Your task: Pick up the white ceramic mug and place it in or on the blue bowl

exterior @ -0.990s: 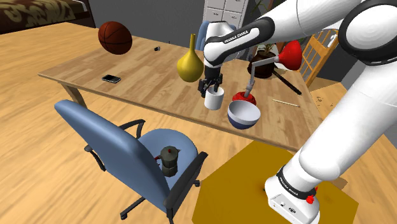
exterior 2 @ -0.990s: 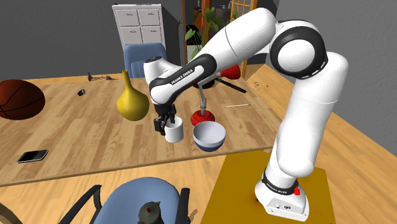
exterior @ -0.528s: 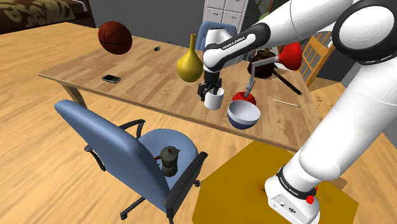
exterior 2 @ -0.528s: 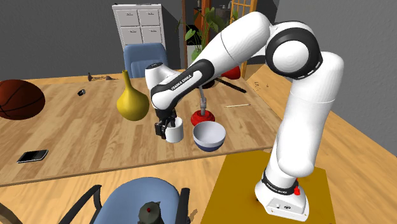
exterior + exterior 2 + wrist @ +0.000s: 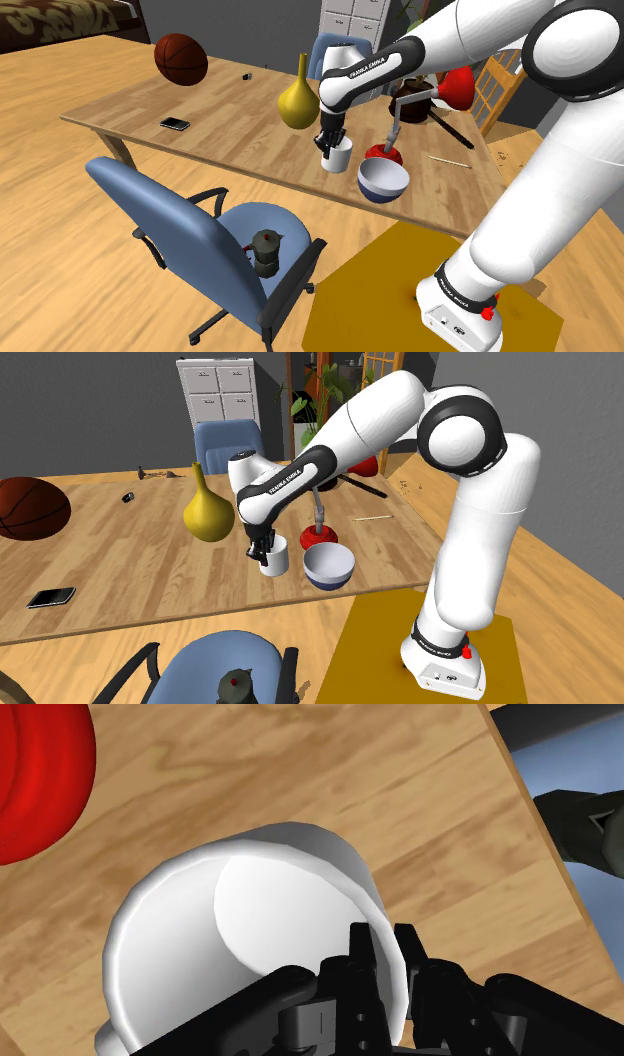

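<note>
The white mug (image 5: 338,157) stands upright on the wooden table (image 5: 220,130), just left of the bowl in the shoulder view. That bowl (image 5: 383,180) is blue outside and white inside, near the table's front edge. My black gripper (image 5: 328,146) comes down over the mug's rim and is shut on its wall. In the wrist view one finger (image 5: 360,949) is inside the mug (image 5: 200,944) and the other outside, with the wall pinched at the gripper (image 5: 385,954). From the second exterior view, the gripper (image 5: 262,551) holds the near-left rim of the mug (image 5: 276,559) beside the bowl (image 5: 329,566).
A red desk lamp (image 5: 384,150) stands right behind the bowl, and a yellow vase (image 5: 298,100) just behind the mug. A basketball (image 5: 181,59) and a phone (image 5: 174,124) lie further left. A blue office chair (image 5: 190,215) carrying a moka pot (image 5: 266,250) sits before the table.
The gripper sank onto the mug's rim and its fingers went from apart to clasped on the wall. The mug has stayed in place.
</note>
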